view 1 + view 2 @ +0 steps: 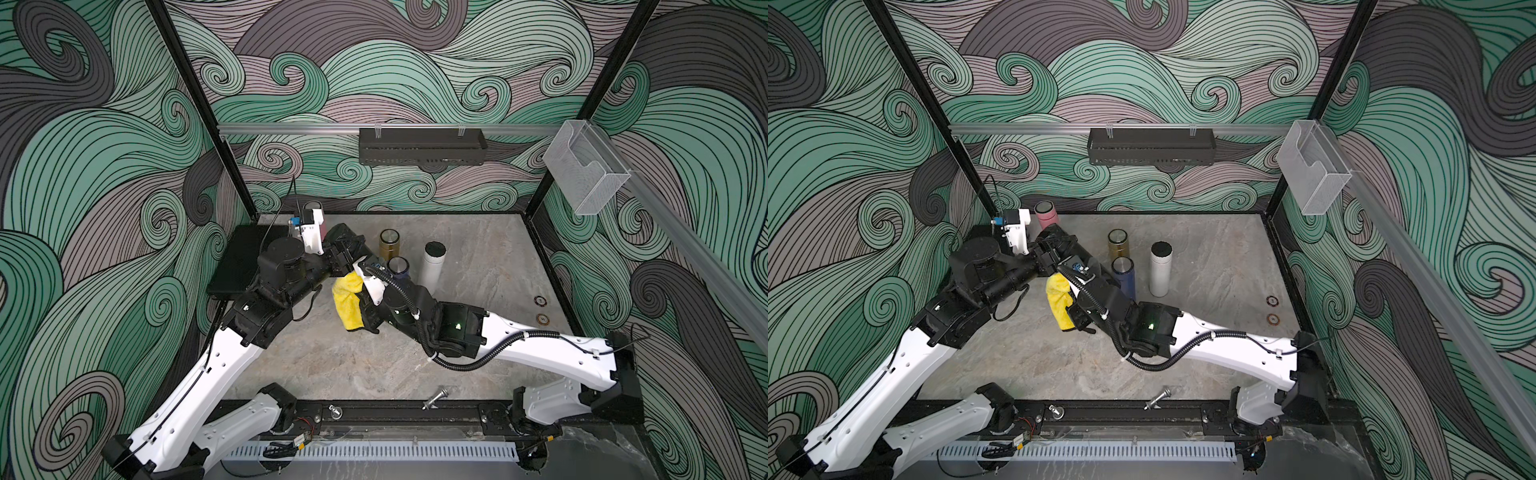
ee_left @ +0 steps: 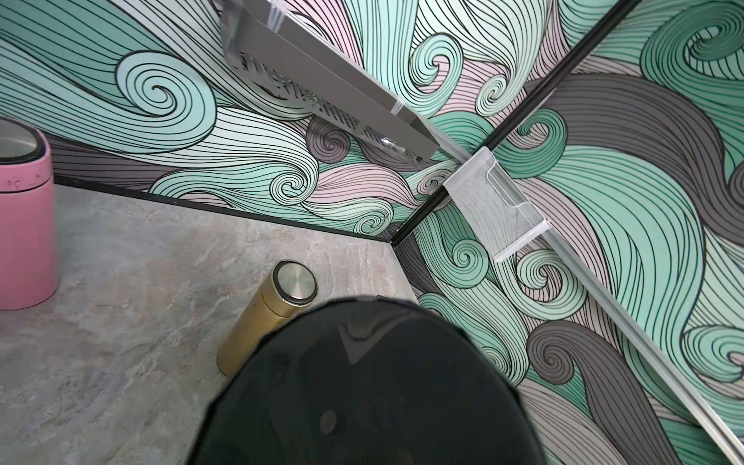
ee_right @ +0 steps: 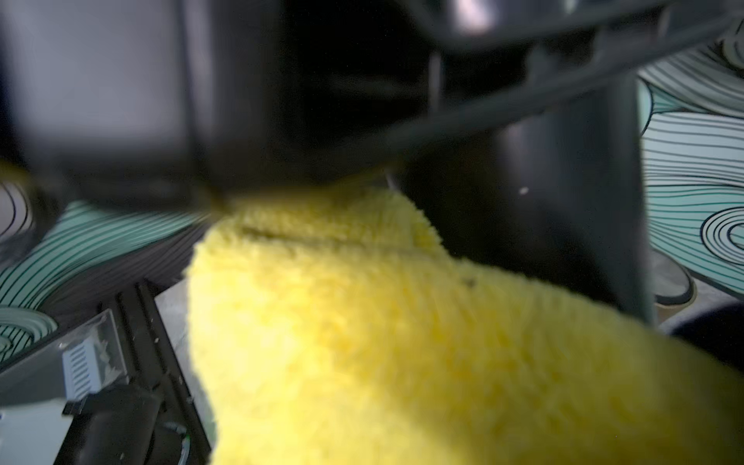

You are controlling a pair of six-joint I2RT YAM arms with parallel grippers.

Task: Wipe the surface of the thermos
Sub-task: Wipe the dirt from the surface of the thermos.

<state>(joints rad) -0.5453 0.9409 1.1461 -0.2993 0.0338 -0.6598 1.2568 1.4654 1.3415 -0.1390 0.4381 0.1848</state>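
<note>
Right now my left fingers [image 1: 338, 257] grip a black thermos [image 1: 348, 239], held tilted above the counter [image 1: 374, 365] near its back left, while my right fingers [image 1: 365, 318] pinch a yellow cloth [image 1: 347, 301] against the thermos

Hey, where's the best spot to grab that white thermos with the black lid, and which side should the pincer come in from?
Likely best: grip the white thermos around the middle of its straight, upright body, with the pincer held level and its jaws spanning the width. Come in from the robot's right, where the table is bare; the blue thermos stands close on the other side.
</note>
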